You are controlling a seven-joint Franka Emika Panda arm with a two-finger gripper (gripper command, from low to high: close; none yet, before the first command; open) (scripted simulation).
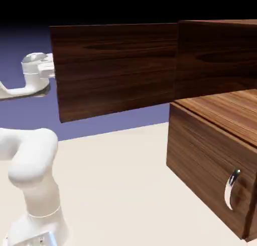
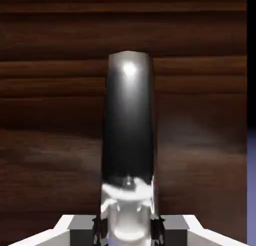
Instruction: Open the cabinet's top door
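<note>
top door [image 1: 115,69] swung out left of the cabinet [image 1: 216,140], arm [image 1: 30,165] behind its free edge, table [image 1: 120,190] beneath

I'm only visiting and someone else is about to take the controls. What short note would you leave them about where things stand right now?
Gripper: shut on the top door's silver handle, which fills the hand view between the fingers.
Top door: swung wide open, sticking out from the cabinet toward the arm in the exterior view.
Lower panel: shut, its own handle untouched.
Done: the door is open.
Left: probably only to let go of the handle and draw the arm clear.
</note>
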